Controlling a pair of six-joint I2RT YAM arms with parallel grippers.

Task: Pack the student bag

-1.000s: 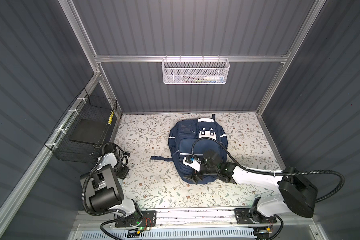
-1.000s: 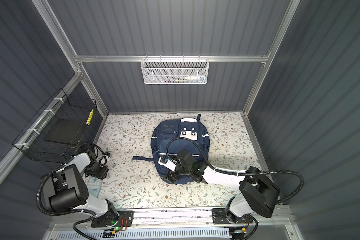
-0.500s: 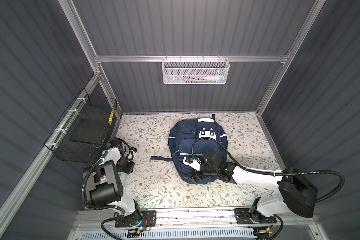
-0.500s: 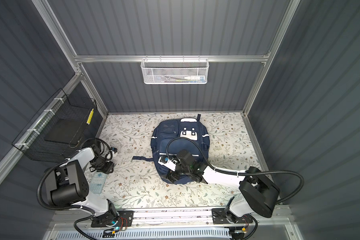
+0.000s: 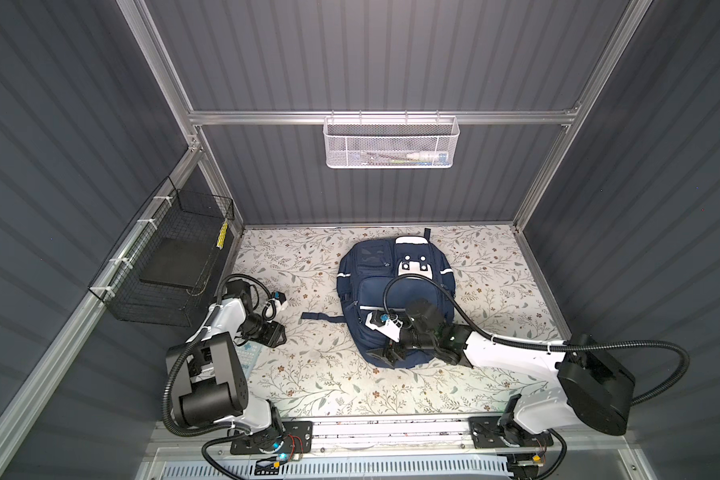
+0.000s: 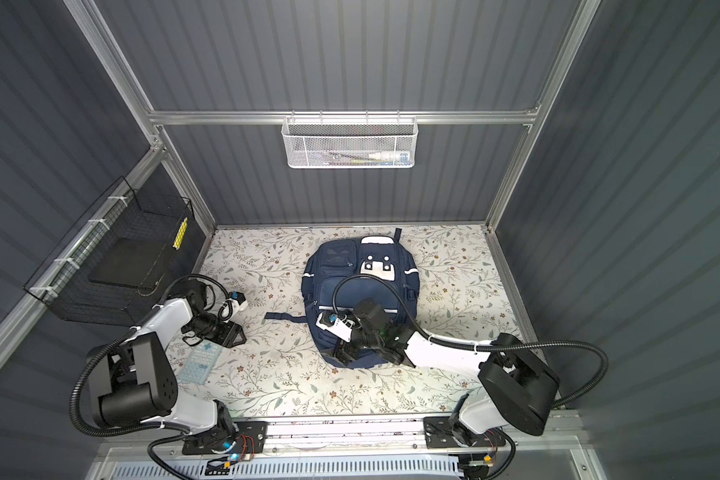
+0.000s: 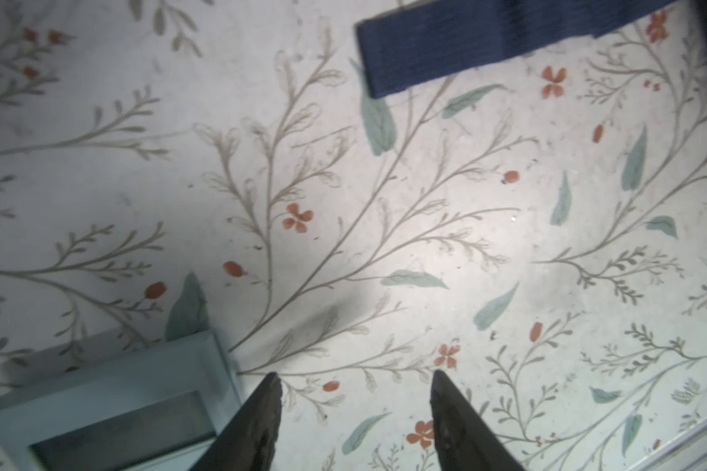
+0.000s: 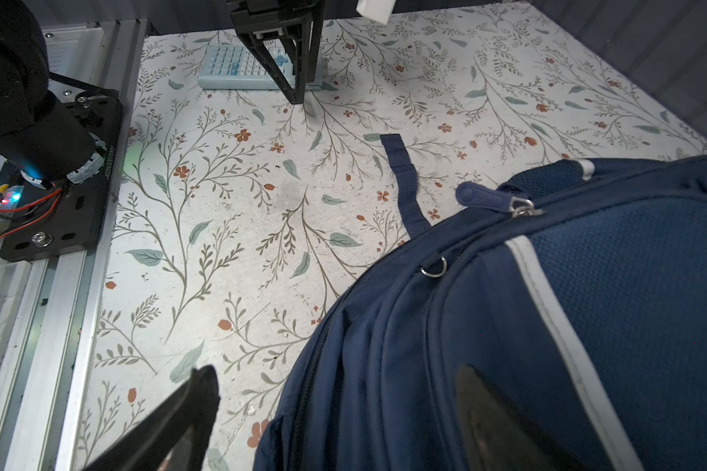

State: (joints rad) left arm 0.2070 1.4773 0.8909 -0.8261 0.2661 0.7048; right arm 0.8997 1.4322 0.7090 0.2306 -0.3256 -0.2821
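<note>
The calculator (image 7: pixel 111 403) just beside the left gripper (image 7: pixel 356 375) runs out of the left wrist view with its keys unseen. The strap (image 7: pixel 466 45) ahead of that gripper is cut by the edge too. In the right wrist view the left gripper hides part of the calculator, and the bag (image 8: pixel 507 326) at the right gripper (image 8: pixel 335 369) spills past the frame. In both top views the right arm (image 5: pixel 508 353) covers the bag's near end. The contents of the white basket (image 5: pixel 389 143) are too small to tell.
</note>
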